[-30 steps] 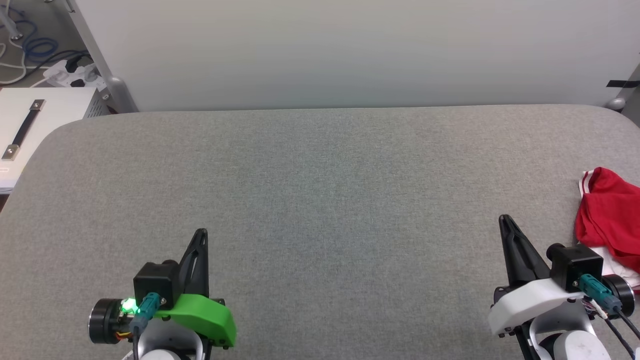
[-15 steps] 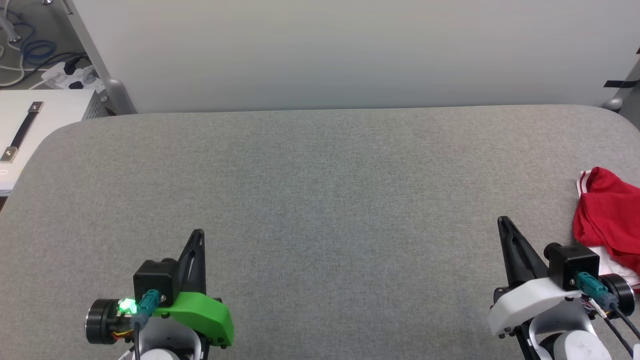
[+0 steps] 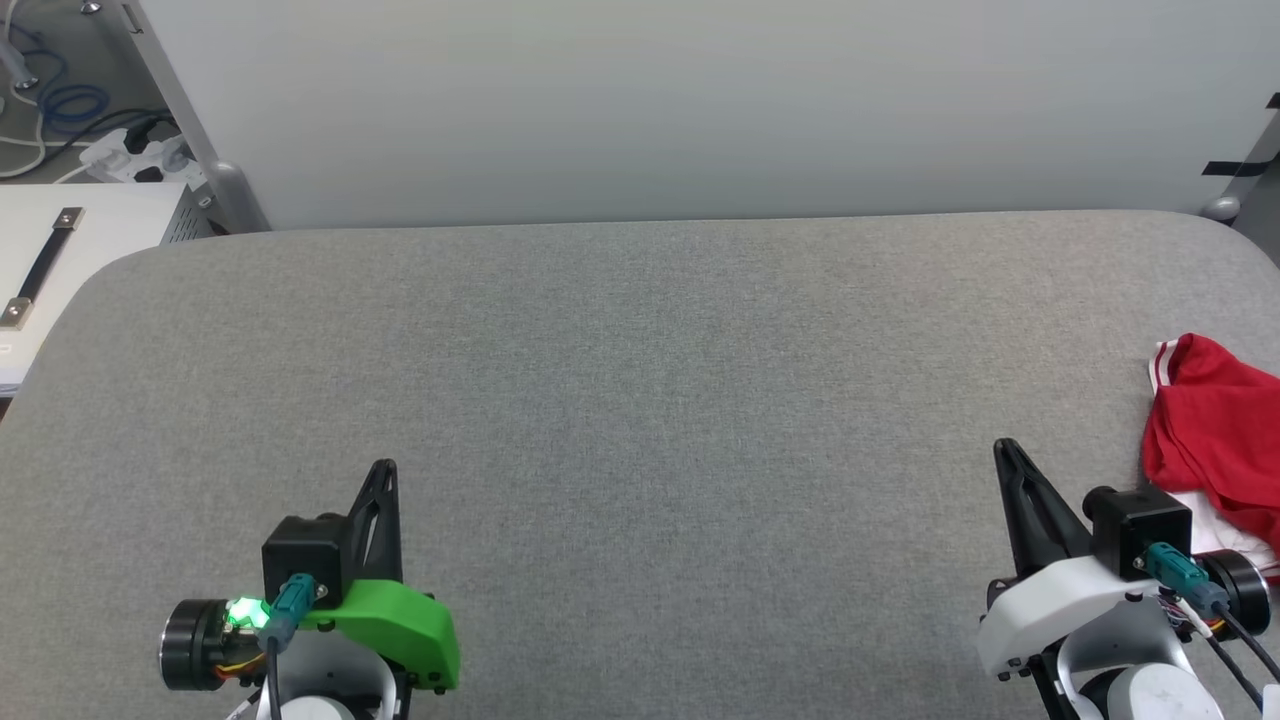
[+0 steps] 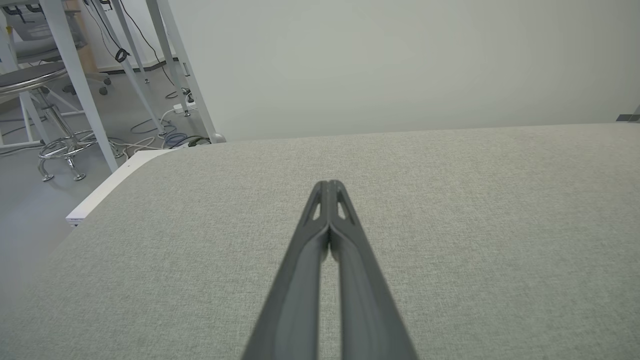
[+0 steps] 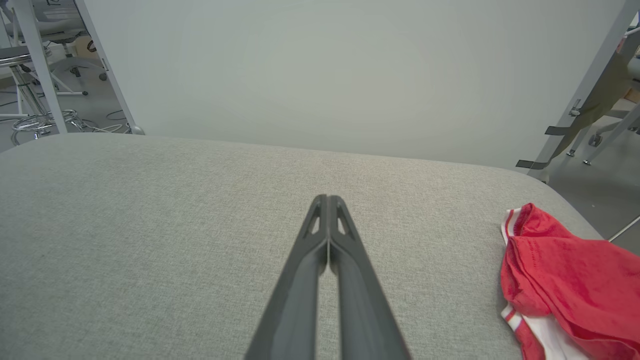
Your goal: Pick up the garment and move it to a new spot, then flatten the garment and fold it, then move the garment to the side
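**Hovering low, both claws shut, garment off to the right**

- Far left of the left claw (image 3: 383, 472): white cabinet (image 3: 90, 225) with a dark strap handle, off the table's corner. Cables on the floor beyond it.
- Left claw: fingers pressed together to a single point, holding nothing. It aims straight ahead over the grey padded table (image 3: 640, 380). Nothing lies ahead of its tip.
- Right claw (image 3: 1003, 450): likewise pinched tight and holding nothing, also aimed forward.
- The garment (image 3: 1215, 440) lies to the right of the right claw, level with the tip and back toward the wrist, clear of the fingers. It is a loosely folded red bundle with striped trim showing at the top and white fabric underneath. It sits close to the table's right edge, and part of it runs out of the head view.

Judgement: garment already folded and set aside; the right claw is nearer.

Risks if it were handled again:
- Going in with fingers closed would shove the bundle toward the edge, possibly over it.
- A shallow pinch may catch one loose layer, so the shirt trails and drags instead of lifting.
- Wrist cable sits just beside the cloth and could snag in a sideways swing.
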